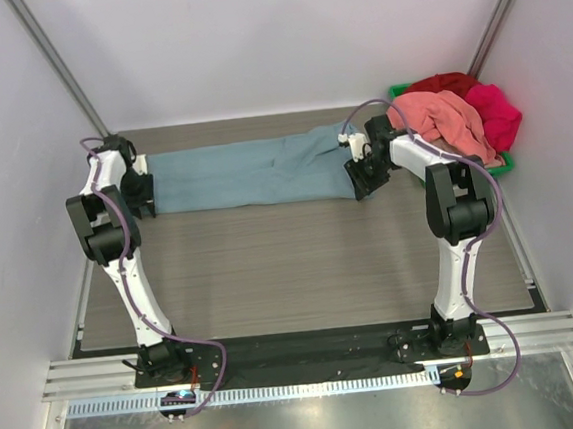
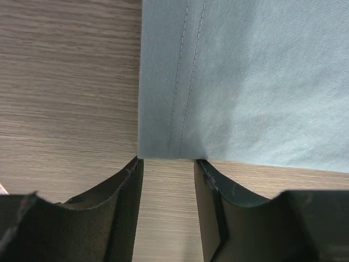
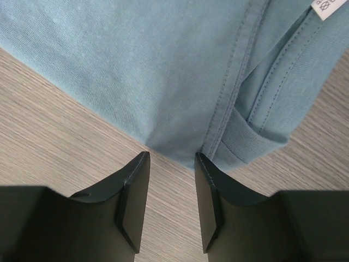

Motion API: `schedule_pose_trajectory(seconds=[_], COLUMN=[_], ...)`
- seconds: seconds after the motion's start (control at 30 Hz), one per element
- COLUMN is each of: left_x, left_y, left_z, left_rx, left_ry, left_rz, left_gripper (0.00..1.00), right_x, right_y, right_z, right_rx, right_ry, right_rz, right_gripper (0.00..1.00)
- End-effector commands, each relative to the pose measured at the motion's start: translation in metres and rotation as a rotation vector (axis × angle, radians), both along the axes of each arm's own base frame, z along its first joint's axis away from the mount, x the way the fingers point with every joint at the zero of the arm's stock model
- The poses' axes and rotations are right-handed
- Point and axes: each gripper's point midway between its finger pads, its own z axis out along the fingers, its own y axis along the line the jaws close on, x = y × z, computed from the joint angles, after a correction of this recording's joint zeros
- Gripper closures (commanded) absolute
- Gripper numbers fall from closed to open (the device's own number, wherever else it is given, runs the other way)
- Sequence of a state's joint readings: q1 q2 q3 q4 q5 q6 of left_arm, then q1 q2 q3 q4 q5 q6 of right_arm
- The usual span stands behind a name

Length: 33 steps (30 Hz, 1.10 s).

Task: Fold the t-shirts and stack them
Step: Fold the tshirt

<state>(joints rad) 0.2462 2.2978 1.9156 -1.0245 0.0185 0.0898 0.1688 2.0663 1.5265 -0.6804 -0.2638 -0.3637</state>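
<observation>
The blue-grey tee [image 1: 253,172] lies folded into one long narrow band across the far half of the table [image 1: 302,273], running left to right between the two arms. At its right end a small white label [image 3: 330,8] peeks in at the corner of the right wrist view; there is dark print on it, too cut off to read. Just beside it sits the ribbed collar [image 3: 240,139], edged with a neat row of stitching, the knit fine and soft with a few shallow creases. At the left end the hem [image 2: 182,82] carries two parallel lines of stitching and ends in a crisp, straight edge.

The left gripper [image 2: 166,164] is down at that hem corner, its matte black wedge-shaped fingers [image 2: 128,185] parted about halfway, tips just meeting the cloth edge, bare wood showing in the gap and nothing clamped. The right gripper [image 3: 172,158] stands the same way at the collar end: jaws partly apart, tips at the fold, no cloth pinched.

Off at the far right corner, a salmon-pink tee [image 1: 444,120], a red tee [image 1: 446,83] and a magenta tee [image 1: 494,116] are heaped rumpled in a green plastic bin [image 1: 504,166]. The table has a grey-brown wood-grain surface
</observation>
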Motion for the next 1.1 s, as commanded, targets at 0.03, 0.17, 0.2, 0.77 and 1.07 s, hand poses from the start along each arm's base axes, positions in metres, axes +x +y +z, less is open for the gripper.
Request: schedule_pose_trajectory(seconds=[0.03, 0.17, 0.2, 0.77, 1.07], left_x=[0.007, 0.008, 0.009, 0.033, 0.022], left_y=[0.004, 0.005, 0.006, 0.013, 0.006], left_z=[0.005, 0.017, 0.023, 0.009, -0.002], left_rx=[0.007, 0.014, 0.019, 0.018, -0.024], left_ry=[-0.017, -0.041, -0.059, -0.069, -0.031], left_rz=[-0.003, -0.007, -0.003, -0.017, -0.026], left_gripper=[0.58, 0.48, 0.44, 0.59, 1.00], right_x=[0.010, 0.014, 0.016, 0.026, 0.025], right_y=[-0.009, -0.011, -0.011, -0.015, -0.016], right_z=[0.002, 0.006, 0.007, 0.001, -0.001], right_rx=[-0.020, -0.022, -0.020, -0.034, -0.045], right_ry=[-0.031, -0.046, -0.051, -0.060, -0.058], right_rz=[-0.006, -0.012, -0.015, -0.024, -0.022], right_gripper=[0.57, 0.57, 0.57, 0.56, 0.57])
